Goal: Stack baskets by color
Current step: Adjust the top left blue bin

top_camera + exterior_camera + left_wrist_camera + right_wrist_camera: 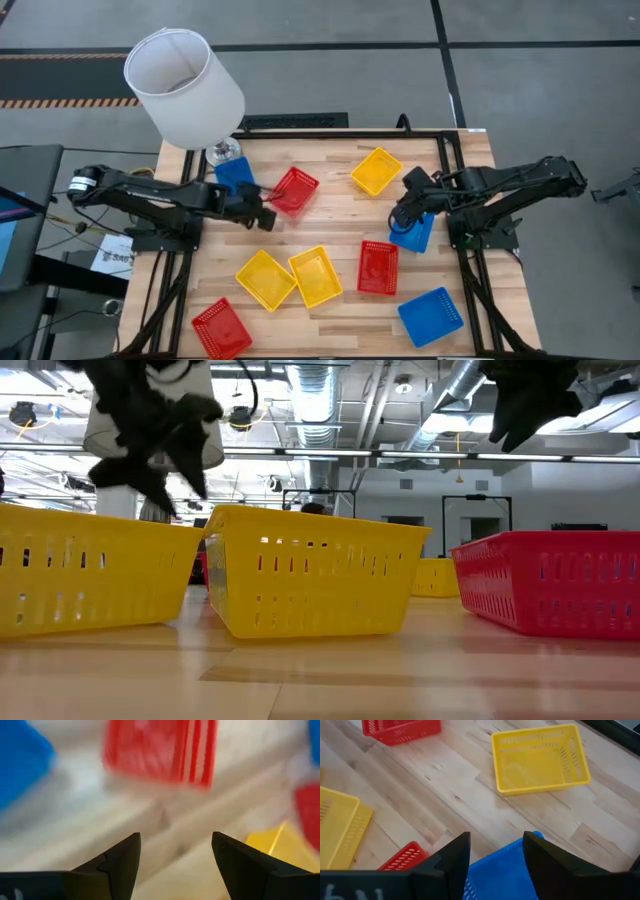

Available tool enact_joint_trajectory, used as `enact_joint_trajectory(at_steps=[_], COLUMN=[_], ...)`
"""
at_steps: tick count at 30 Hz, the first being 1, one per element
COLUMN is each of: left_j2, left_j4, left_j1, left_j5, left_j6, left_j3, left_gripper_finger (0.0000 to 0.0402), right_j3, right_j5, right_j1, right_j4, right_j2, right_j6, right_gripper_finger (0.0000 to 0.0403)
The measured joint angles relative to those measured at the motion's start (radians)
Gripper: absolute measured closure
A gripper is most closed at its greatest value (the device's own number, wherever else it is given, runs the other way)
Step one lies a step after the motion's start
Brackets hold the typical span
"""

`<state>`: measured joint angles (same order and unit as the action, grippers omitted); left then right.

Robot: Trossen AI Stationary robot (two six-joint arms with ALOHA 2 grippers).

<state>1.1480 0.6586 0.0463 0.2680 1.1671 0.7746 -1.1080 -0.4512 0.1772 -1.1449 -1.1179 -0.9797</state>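
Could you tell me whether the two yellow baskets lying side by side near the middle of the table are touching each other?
Touching. In the high view, the left yellow basket and the right yellow basket meet along their near corners with no wood showing between them there.

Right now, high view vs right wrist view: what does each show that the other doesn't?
High only: the white lampshade, the left gripper open beside a red basket, the blue basket at the near right corner, and all nine baskets.
Right wrist only: the wood grain up close.
Both: the right gripper open over a blue basket, and the lone yellow basket beyond it.
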Motion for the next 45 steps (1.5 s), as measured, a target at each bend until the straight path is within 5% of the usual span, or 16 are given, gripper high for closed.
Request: enact_joint_trajectory(at_steps=[4,9,20,32,38,45], left_j2=[-0.005,0.008,0.009,0.006,-0.050,-0.067], left_j4=[0.173,0.245,0.034,-0.141,-0.073,0.443], left_j1=[-0.013,-0.093,-0.164,-0.048,-0.001,-0.053], left_j5=[0.215,0.231,0.003,-0.323,-0.155,0.077], left_j6=[-0.016,0.023,0.015,0.014,0.000,0.214], left_j3=[0.050,0.000,-0.172,-0.162,-0.012,0.074], left_gripper_finger=[0.0168,0.0168,0.0168,0.0168,0.0168,0.0168], right_j3=[0.000,0.000,0.000,0.000,0.000,0.000], right_j5=[-0.003,-0.002,-0.002,-0.003,-0.025,-0.025], right_j1=[0.000,0.000,0.000,-0.002,-0.003,-0.010], right_j4=[0.000,0.000,0.000,0.006,0.025,0.028], right_j2=[0.000,0.000,0.000,0.000,0.000,0.000], right_j6=[0.001,0.008,0.012,0.011,0.013,0.019], right_gripper_finger=[0.0199,0.0199,0.0206,0.0210,0.0210,0.0212])
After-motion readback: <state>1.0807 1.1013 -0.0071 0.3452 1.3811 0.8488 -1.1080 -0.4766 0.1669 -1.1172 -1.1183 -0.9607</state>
